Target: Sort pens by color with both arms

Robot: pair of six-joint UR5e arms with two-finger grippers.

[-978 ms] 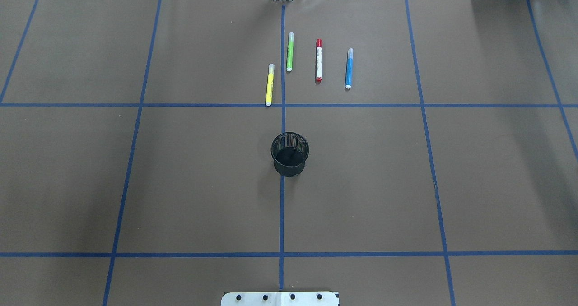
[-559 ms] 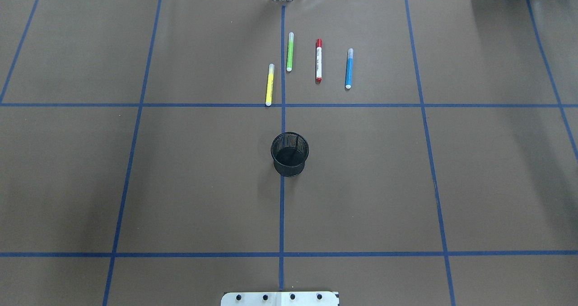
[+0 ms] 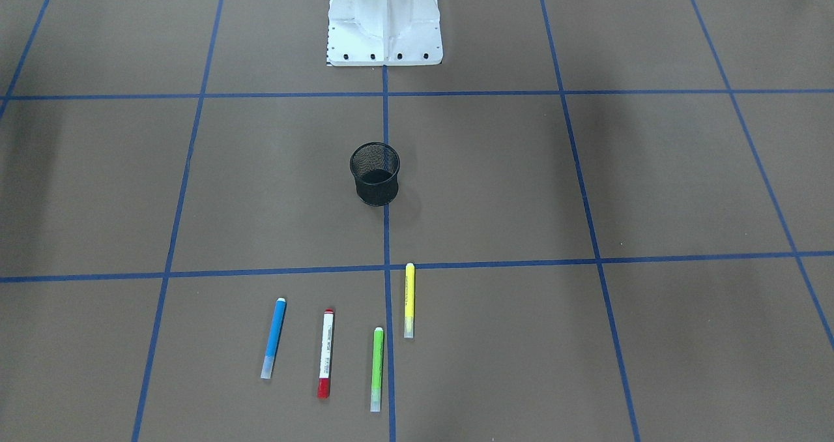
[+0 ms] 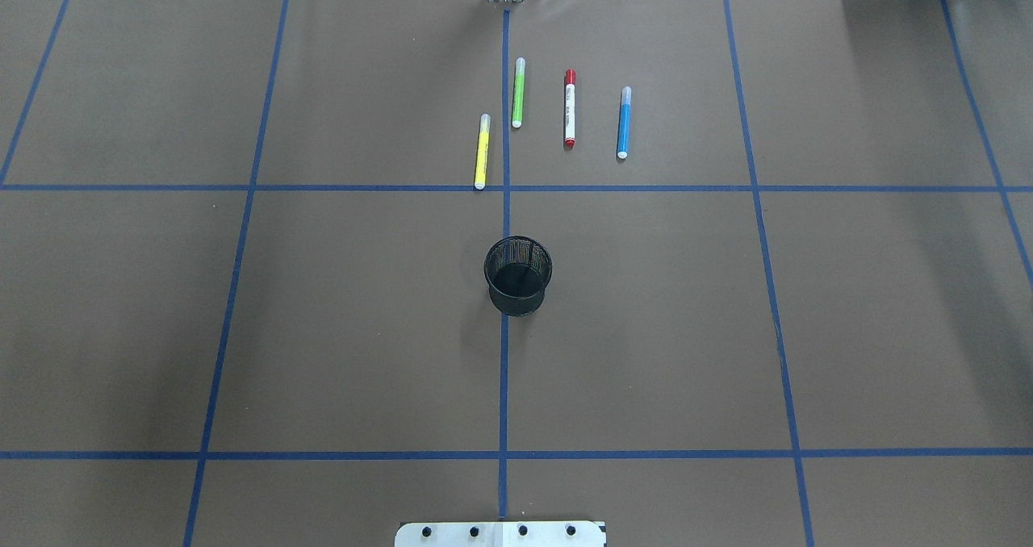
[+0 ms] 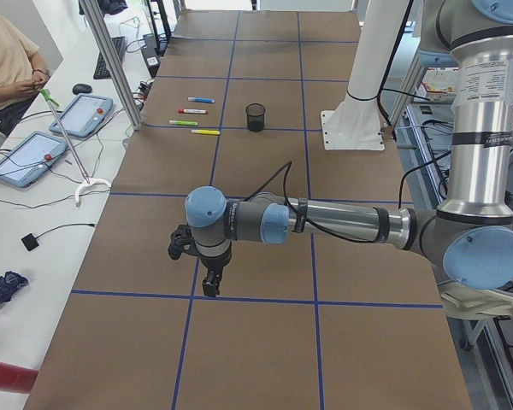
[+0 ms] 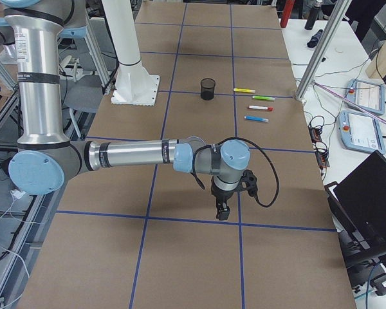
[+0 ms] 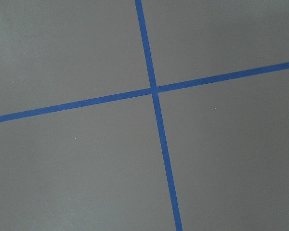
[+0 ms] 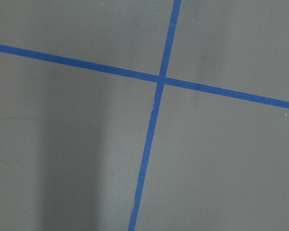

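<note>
Four pens lie side by side at the far middle of the table: yellow (image 4: 482, 152), green (image 4: 518, 93), white with red ends (image 4: 570, 109) and blue (image 4: 624, 123). They also show in the front view: yellow (image 3: 409, 300), green (image 3: 377, 368), red-ended (image 3: 326, 353), blue (image 3: 273, 338). My left gripper (image 5: 209, 284) shows only in the exterior left view, pointing down over the table's left end, far from the pens. My right gripper (image 6: 222, 211) shows only in the exterior right view, over the right end. I cannot tell whether either is open or shut.
A black mesh cup (image 4: 518, 275) stands upright on the centre tape line, between the pens and the white pedestal base (image 3: 384, 21). Blue tape lines (image 7: 154, 89) cross the brown table cover. Both wrist views show only cover and tape.
</note>
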